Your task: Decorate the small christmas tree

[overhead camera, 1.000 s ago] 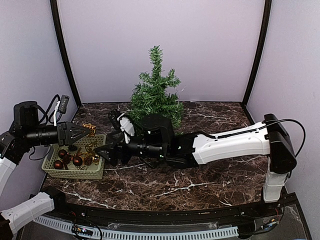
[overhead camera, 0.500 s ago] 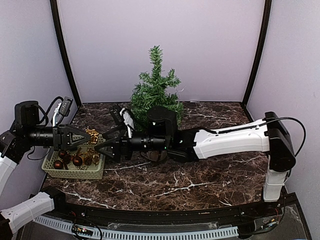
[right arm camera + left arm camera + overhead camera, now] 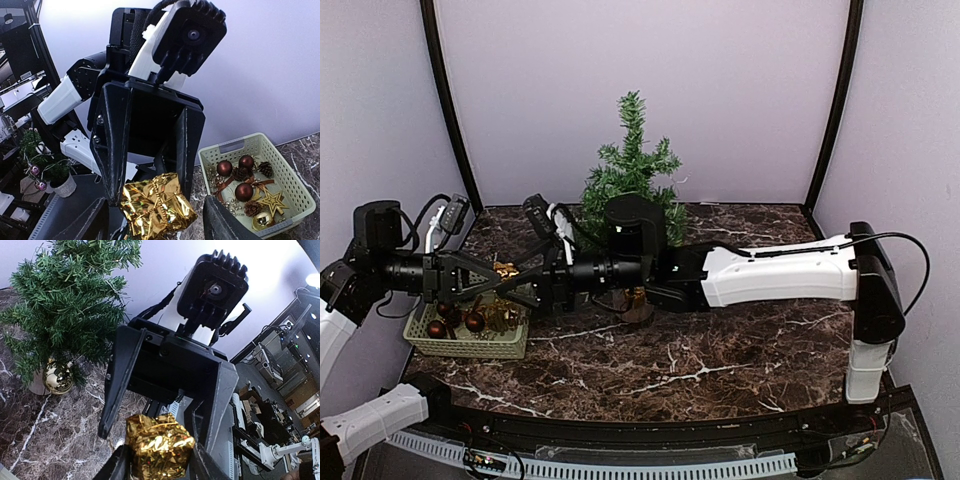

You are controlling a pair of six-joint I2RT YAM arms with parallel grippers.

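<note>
Left end effector (image 3: 159,465) grips gold gift (image 3: 159,442) (right end effector (image 3: 156,221) seemingly released), tree (image 3: 630,190) beyond.

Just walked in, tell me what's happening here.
It looks like a handover by the basket. The left gripper holds a gold foil gift, and the right gripper faces it with jaws open on either side of the gift. The tree already carries a gold ball; more ornaments lie in the basket.
</note>
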